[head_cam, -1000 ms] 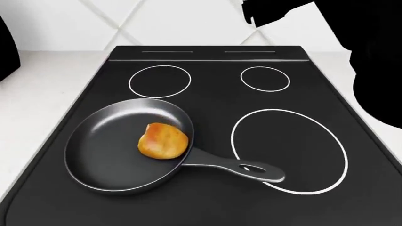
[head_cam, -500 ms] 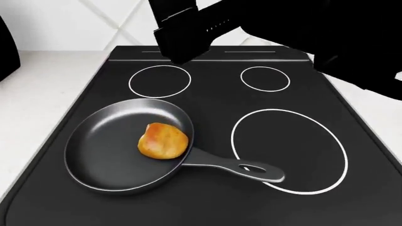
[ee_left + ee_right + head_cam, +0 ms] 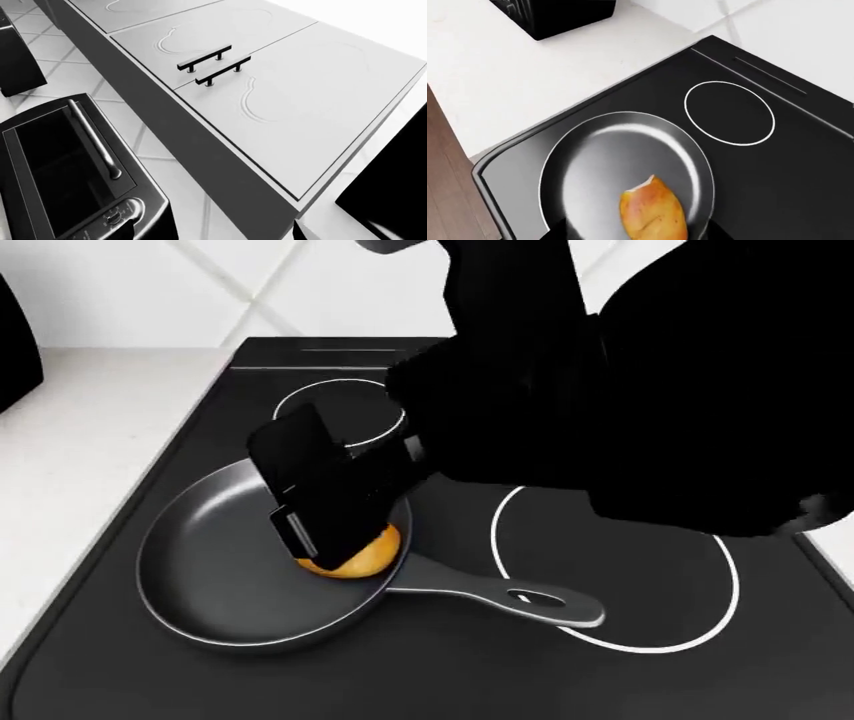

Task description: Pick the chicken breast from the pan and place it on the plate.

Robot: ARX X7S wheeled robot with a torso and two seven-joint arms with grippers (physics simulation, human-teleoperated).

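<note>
The chicken breast (image 3: 358,559) lies in the right part of the dark pan (image 3: 200,560), which sits on the black cooktop with its handle (image 3: 514,597) pointing right. My right gripper (image 3: 324,525) hangs just above the chicken and covers most of it. In the right wrist view the chicken (image 3: 652,212) lies between the wide-apart fingertips (image 3: 554,235), so the gripper is open and holds nothing. The pan (image 3: 600,160) fills the middle of that view. My left gripper (image 3: 210,235) is open and empty, away from the stove. The plate is out of view.
The cooktop (image 3: 627,660) has white burner rings, the large one (image 3: 614,560) under the pan handle's end. White counter (image 3: 80,430) lies to the left. A dark box (image 3: 554,15) stands on the counter. The left wrist view shows cabinet doors (image 3: 280,85) and a dark appliance (image 3: 67,165).
My right arm has swung in from the back right and come down over the pan, so the gripper now covers the chicken. The pan and chicken have not moved.
</note>
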